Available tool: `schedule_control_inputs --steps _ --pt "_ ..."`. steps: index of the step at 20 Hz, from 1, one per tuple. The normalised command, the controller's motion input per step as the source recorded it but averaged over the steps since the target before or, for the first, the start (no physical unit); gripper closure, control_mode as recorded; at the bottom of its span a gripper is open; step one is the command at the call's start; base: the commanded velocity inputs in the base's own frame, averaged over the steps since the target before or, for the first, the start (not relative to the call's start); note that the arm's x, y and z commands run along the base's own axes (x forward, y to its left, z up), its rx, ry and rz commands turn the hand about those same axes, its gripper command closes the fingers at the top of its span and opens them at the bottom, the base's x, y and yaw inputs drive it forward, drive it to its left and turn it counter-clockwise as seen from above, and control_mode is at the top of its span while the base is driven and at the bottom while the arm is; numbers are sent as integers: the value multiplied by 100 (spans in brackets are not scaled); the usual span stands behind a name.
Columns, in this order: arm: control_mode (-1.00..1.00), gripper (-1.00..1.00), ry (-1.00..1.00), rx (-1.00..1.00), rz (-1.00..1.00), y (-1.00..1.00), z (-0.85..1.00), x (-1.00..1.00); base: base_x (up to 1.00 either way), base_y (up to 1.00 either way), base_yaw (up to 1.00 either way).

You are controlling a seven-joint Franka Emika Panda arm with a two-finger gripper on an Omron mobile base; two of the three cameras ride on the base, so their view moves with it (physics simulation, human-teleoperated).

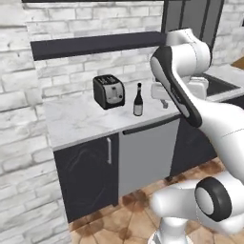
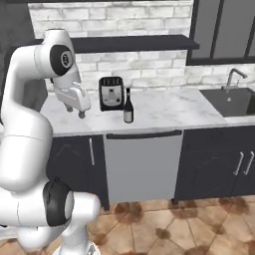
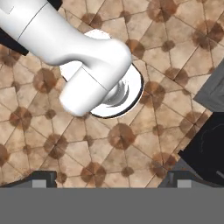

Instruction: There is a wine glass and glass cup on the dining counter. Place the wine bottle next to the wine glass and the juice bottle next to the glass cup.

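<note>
The wine bottle (image 1: 138, 101) (image 2: 128, 107), slim and dark with a pale label, stands upright on the marble counter against the brick wall, just right of a toaster. My gripper (image 2: 80, 113) (image 1: 164, 103) hangs above the counter's front, pointing down, well clear of the bottle. In the hand view the gripper (image 3: 113, 180) looks down at the tiled floor, its fingertips (image 3: 43, 178) wide apart and open with nothing between them. The wine glass, glass cup, juice bottle and dining counter are out of view.
A black toaster (image 1: 108, 91) (image 2: 110, 93) sits on the wall counter (image 1: 81, 119). A sink (image 2: 234, 102) with a faucet (image 2: 234, 77) lies at the right end. A dark shelf (image 2: 129, 44) runs above, with dark cabinets and a grey dishwasher front (image 2: 142, 164) below.
</note>
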Motion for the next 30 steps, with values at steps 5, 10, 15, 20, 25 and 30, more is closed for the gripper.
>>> schedule_control_inputs --steps 5,10,15,20,25,30 --pt "100 -100 0 0 0 0 0 0 60 -54 49" --pt "100 -100 0 0 0 0 0 0 63 -59 41" --pt "100 -100 0 0 0 0 0 0 69 -57 28" --pt "100 -100 0 0 0 0 0 0 23 -39 11" --pt "-100 -100 0 16 -3 -42 -18 -39 0 0 0" --pt "-100 -100 22 23 -34 -79 -28 -7 0 0 0"
